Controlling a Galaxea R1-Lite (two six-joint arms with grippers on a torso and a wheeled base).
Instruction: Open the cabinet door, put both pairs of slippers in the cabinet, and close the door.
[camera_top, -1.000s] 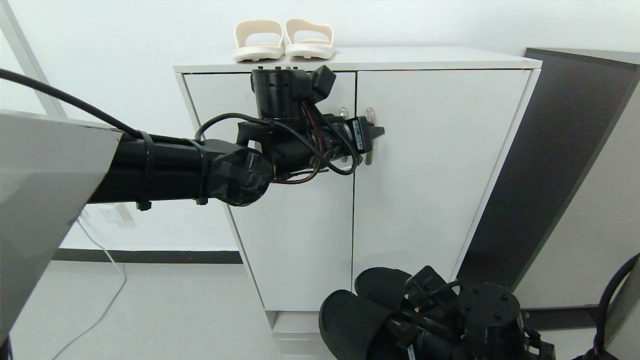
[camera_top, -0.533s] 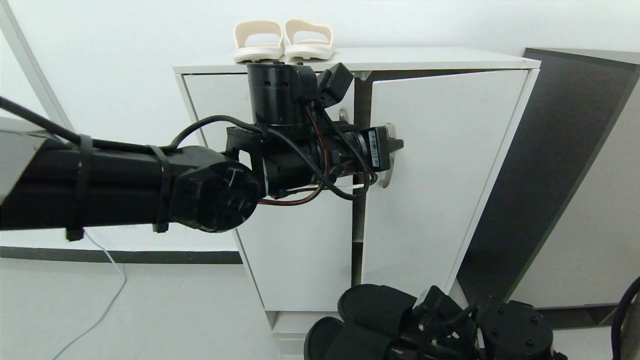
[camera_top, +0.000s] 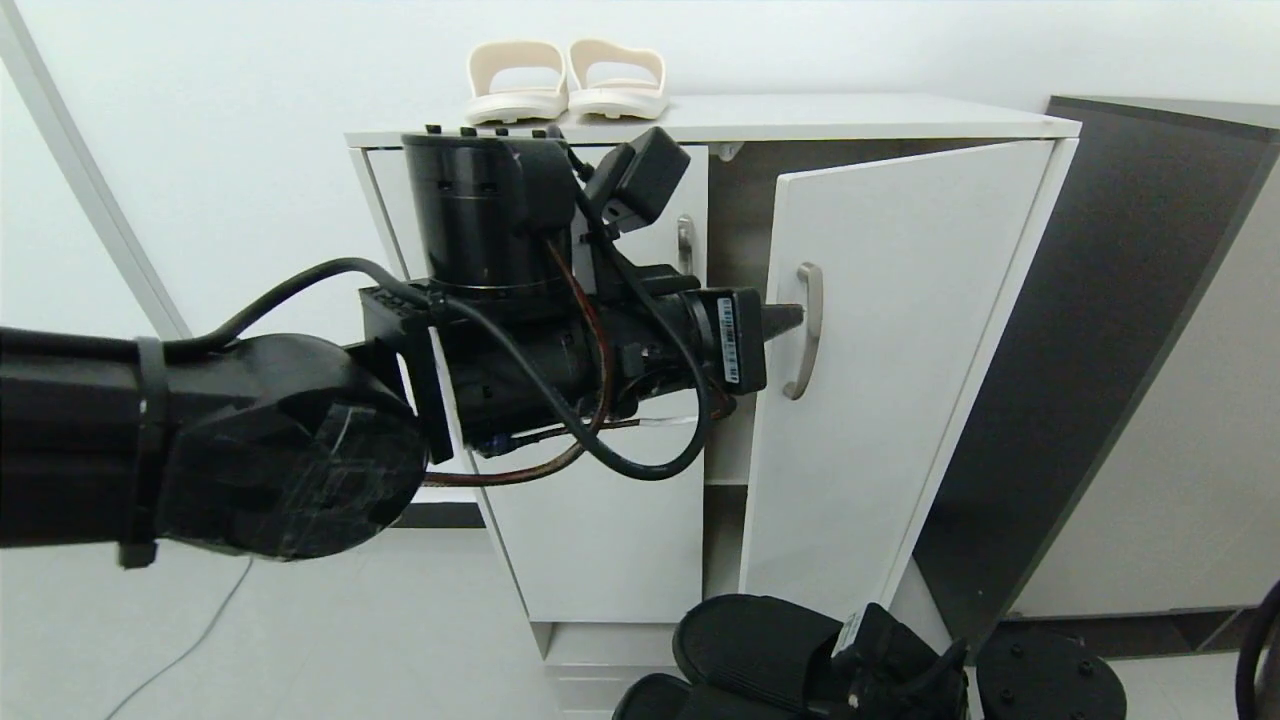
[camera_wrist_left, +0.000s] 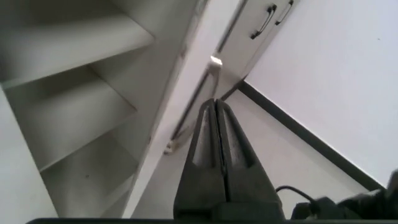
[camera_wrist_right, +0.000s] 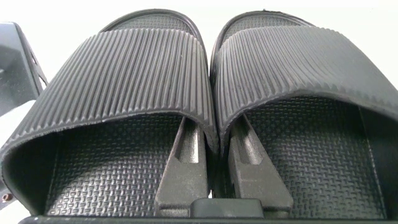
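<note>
At the cabinet front, the left gripper, fingers pressed together, has its tip at the handle of the right door, which stands ajar. On top sit cream slippers. Low down, the right gripper clamps the black slippers by their adjoining walls.

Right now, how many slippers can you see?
4. Two cream slippers sit side by side on top of the cabinet. Two black slippers are pinched together by the right end effector, low in front of it. The cabinet's inside is partly hidden.
</note>
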